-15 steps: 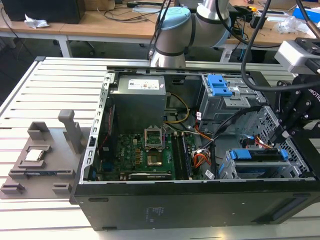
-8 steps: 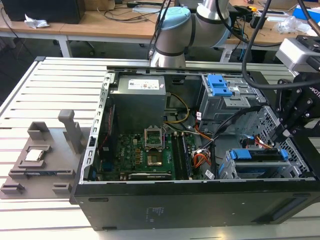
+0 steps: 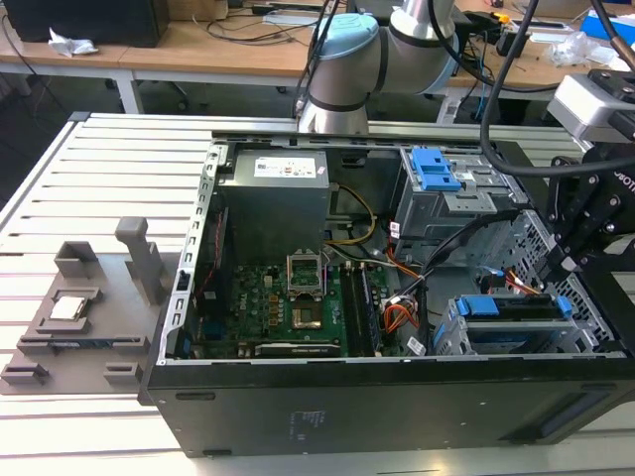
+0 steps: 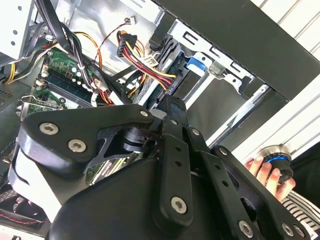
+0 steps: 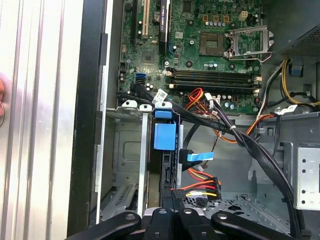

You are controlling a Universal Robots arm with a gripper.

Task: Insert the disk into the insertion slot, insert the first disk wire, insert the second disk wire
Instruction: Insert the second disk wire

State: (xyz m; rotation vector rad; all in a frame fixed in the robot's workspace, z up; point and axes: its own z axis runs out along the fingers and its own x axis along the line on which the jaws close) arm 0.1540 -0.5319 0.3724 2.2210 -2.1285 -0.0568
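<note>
Gripper (image 3: 568,260): over the case's front end, at the low cage; its fingers are together.
Disk (image 3: 511,309): seated in the slot (image 3: 451,335), blue carrier showing.
Wires (image 5: 197,182): red-yellow bundle just beside the disk's end.
Hand (image 4: 267,175): outside the case, on a knob.

The disk (image 5: 165,136), in its blue carrier, sits edge-on inside the slot (image 5: 125,150), straight ahead of the gripper (image 5: 170,220) and close to it. The slot is a low silver cage with perforated walls (image 3: 451,335). A blue flat plug (image 5: 200,156) and a red, yellow and black wire (image 5: 196,187) lie just beside the disk; whether either is seated cannot be told.
</note>
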